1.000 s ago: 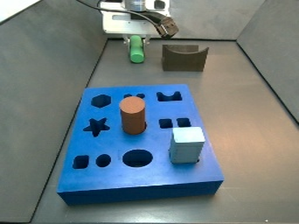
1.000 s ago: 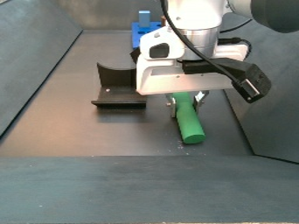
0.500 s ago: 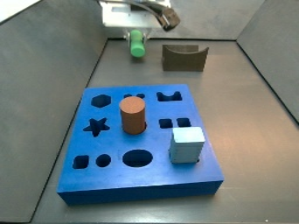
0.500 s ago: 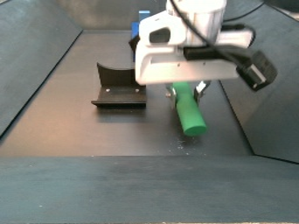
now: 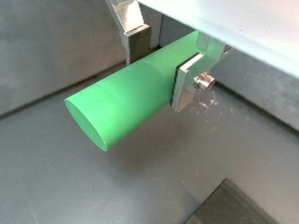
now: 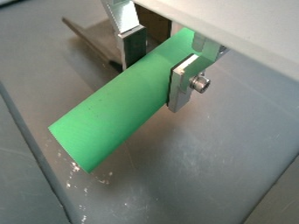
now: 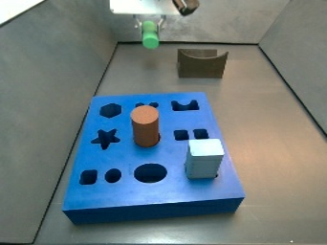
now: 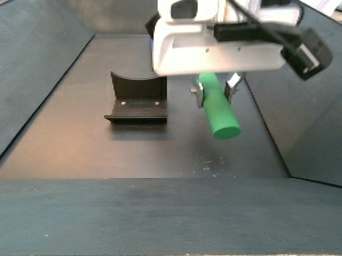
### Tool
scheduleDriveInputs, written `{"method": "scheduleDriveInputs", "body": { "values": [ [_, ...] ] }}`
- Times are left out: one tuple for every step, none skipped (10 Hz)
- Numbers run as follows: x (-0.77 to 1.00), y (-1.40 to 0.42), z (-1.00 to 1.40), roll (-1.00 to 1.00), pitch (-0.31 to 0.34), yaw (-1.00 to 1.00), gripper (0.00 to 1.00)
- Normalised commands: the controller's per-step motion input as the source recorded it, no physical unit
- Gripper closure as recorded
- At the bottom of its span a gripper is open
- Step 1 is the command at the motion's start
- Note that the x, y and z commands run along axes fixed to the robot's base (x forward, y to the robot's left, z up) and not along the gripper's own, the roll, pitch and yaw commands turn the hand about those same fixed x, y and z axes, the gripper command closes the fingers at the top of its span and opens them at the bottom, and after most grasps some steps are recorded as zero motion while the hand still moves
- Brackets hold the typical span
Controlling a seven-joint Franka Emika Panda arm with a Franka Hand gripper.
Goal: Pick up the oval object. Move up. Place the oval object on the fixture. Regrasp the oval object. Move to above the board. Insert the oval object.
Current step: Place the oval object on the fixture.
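Note:
My gripper (image 5: 163,61) is shut on the oval object (image 5: 131,99), a bright green rounded peg, and holds it well above the floor. Both wrist views show the silver fingers clamped on the peg's sides, and it also shows in the other wrist view (image 6: 117,114). In a side view the peg (image 7: 149,37) hangs under the gripper (image 7: 151,24) at the far end; in a side view it (image 8: 217,102) sticks out below the gripper (image 8: 210,82). The fixture (image 7: 201,63) stands on the floor beside it, also seen in a side view (image 8: 135,98). The blue board (image 7: 173,196) lies nearer.
A brown-orange cylinder (image 7: 143,126) and a pale grey-blue cube (image 7: 205,159) stand in the board. Dark walls (image 7: 71,67) close in the floor on both sides. The fixture's edge shows in a wrist view (image 6: 87,35).
The gripper has risen with the green peg in it, from just above the floor to well above it. The fixture and board have not moved.

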Motion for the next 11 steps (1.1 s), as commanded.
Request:
{"method": "scheduleDriveInputs", "body": {
  "values": [
    [-0.01,0.00,1.00,0.03,0.027,-0.01,1.00],
    [-0.02,0.01,1.00,0.05,0.036,-0.02,1.00],
    [-0.02,0.00,1.00,0.07,0.043,-0.02,1.00],
    [-0.03,0.00,1.00,0.08,0.044,-0.02,1.00],
    [-0.03,0.00,1.00,0.09,0.055,0.00,1.00],
    [-0.03,0.00,0.93,0.09,0.057,0.00,1.00],
    [-0.02,0.00,0.73,0.09,0.063,0.01,1.00],
    [-0.01,0.00,0.54,0.10,0.074,0.02,1.00],
    [0.00,0.00,0.39,0.11,0.083,0.02,1.00],
    [0.00,0.00,0.24,0.10,0.086,0.03,1.00],
    [0.60,-1.00,0.30,-0.45,-0.525,0.04,1.00]
  ]
}}
